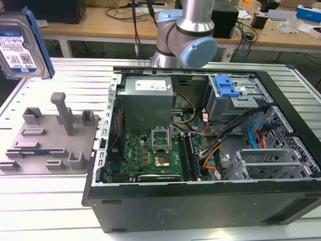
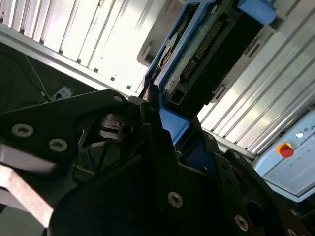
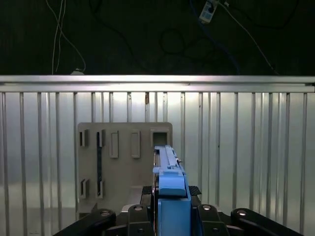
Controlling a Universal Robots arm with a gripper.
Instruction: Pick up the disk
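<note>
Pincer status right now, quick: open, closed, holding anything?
Pincer: closed on the silver metal hard disk with the blue frame edge, held on edge above the grey plastic holder tray.

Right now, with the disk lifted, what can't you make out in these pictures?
- Disk: cut off by the exterior view's left edge.
- Pincer: its grip on the disk is covered by the blue frame in the first wrist view.
- Grey holder tray: its near part sits behind the disk and pincer in the first wrist view.
</note>
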